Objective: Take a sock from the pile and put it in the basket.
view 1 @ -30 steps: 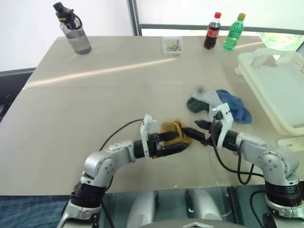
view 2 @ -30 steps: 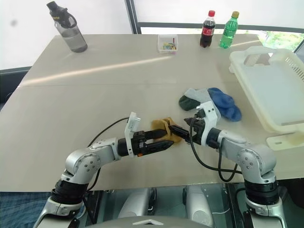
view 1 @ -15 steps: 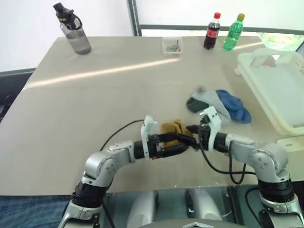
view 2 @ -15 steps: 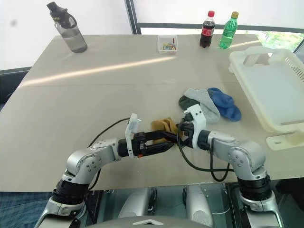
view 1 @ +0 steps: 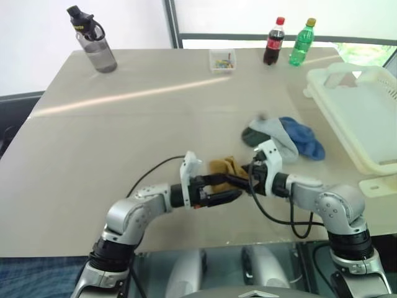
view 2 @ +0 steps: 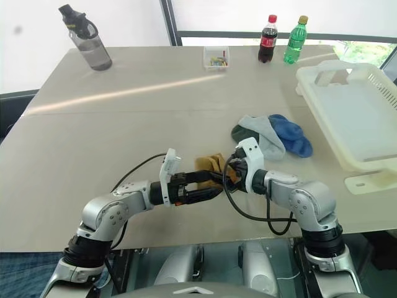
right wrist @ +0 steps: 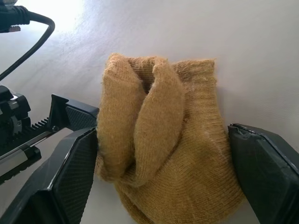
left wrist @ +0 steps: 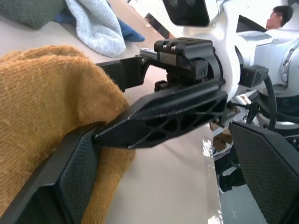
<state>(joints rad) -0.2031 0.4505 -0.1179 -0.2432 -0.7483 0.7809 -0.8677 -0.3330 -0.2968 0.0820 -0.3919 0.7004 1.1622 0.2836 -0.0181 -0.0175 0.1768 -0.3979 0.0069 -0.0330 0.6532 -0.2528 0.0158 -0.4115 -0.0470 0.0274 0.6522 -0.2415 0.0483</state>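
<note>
Mustard sock sits between right wrist fingers; basket off to the right.

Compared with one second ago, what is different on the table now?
The right gripper slid toward the left gripper and now straddles the mustard sock, jaws open. Nothing was grasped or released. The left gripper, grey and blue socks and basket stayed as they were.
</note>
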